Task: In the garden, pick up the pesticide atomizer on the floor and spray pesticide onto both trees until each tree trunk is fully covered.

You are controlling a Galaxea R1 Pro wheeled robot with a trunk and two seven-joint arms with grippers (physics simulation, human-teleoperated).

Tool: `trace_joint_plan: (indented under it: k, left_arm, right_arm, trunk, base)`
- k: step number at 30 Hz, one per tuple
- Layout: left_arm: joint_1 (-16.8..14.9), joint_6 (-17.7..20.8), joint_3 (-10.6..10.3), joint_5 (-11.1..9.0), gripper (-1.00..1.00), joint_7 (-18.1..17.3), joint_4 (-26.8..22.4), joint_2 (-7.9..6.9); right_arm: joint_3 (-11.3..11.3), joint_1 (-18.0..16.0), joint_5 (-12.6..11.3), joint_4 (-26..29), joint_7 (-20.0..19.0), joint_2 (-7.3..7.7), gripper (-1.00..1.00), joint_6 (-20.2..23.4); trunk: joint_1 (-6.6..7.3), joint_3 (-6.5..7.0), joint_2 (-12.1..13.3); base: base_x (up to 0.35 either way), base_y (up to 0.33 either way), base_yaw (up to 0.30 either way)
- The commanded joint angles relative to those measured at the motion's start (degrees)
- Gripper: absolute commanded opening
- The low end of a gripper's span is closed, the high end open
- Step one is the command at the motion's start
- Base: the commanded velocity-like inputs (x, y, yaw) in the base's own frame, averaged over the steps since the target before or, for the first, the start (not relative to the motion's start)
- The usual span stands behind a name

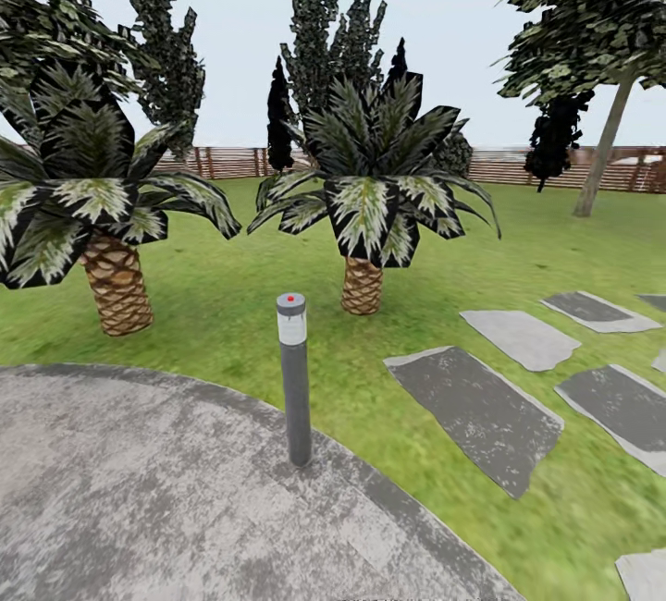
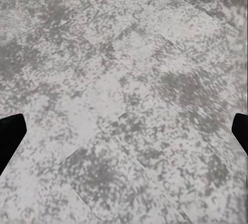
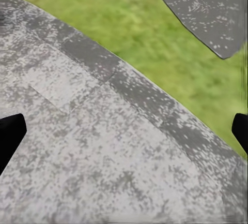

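from the head view: grey bollard (image 1: 295, 379) with red spot at the paved circle's (image 1: 111, 490) rim, two palms (image 1: 363, 203) behind at 10 and 12 o'clock, stepping slabs (image 1: 481, 411) at 3, fence (image 1: 518, 166) far back. leaning tree trunk (image 1: 606, 143) at 2 o'clock. wrist views: left gripper (image 2: 124, 131) over paving, right gripper (image 3: 124, 131) over paving edge and grass (image 3: 144, 22); jaws of both wide apart, holding nothing.

A rounded grey paved floor (image 1: 111, 490) meets the grass lawn (image 1: 240, 305). A grey post (image 1: 295, 384) stands at its edge; flat stepping stones (image 1: 481, 411) lie in the grass.
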State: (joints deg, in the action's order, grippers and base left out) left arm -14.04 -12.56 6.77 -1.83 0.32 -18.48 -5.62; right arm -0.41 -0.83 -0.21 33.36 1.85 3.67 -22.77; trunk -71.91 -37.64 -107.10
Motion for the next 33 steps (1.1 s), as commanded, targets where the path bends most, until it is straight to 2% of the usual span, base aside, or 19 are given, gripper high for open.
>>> trace_joint_plan:
  k: [1, 20, 33]
  left_arm:
    - [-0.02, -0.18, 0.00, -0.19, 1.00, 0.05, 0.02, -0.01]
    - [-0.02, -0.18, 0.00, -0.19, 1.00, 0.06, 0.02, -0.01]
    - [-0.02, -0.18, 0.07, -0.20, 1.00, 0.12, -0.03, -0.01]
  right_arm:
    - [0.06, -0.05, 0.00, -0.05, 0.15, 0.00, 1.00, -0.17]
    - [0.15, -0.05, -0.05, 0.06, -0.01, 0.02, 1.00, -0.09]
    - [0.15, -0.05, -0.07, 0.12, -0.09, 0.02, 1.00, -0.08]
  trunk:
    - [-0.22, -0.24, -0.44]
    - [-4.39, -3.73, -8.06]
    - [-7.25, -7.08, -13.27]
  base:
    - [0.000, 0.000, -0.292]
    - [0.000, 0.000, -0.290]
    - [0.000, 0.000, -0.169]
